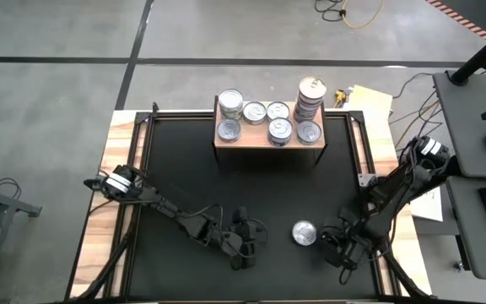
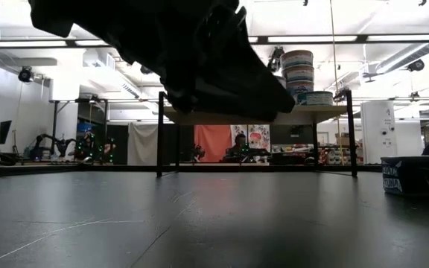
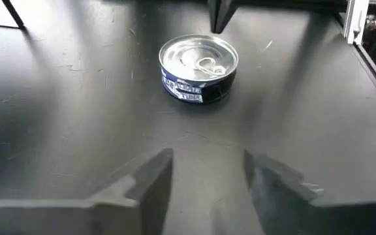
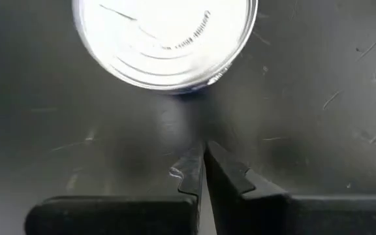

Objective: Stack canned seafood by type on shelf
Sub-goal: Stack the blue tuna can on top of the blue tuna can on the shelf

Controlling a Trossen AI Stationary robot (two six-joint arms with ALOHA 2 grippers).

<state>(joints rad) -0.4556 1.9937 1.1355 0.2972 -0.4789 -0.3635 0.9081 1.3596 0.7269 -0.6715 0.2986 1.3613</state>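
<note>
**One tin loose between my pincers**

The black table point(image 1: 175, 169) fills the frame's middle. At its upper centre stands the shelf point(image 1: 268, 145), carrying single tins and a tall stack point(image 1: 310, 100) on its right end. Lower centre, my left gripper point(image 1: 245, 245) sits parted and empty. My right gripper point(image 1: 332, 243) is clenched on nothing, just beside the lone tin point(image 1: 304, 233).

We see two dark, near-black jointed arms, each built of slim links with bulkier joint housings. The left arm point(image 1: 154, 203) carries a white-and-silver fitting near its base; the right arm point(image 1: 395, 190) has a similar pale fitting. Thin black cables loop beside the wrists. Each wrist ends in flat, matte dark fingers with angular tips.
</note>
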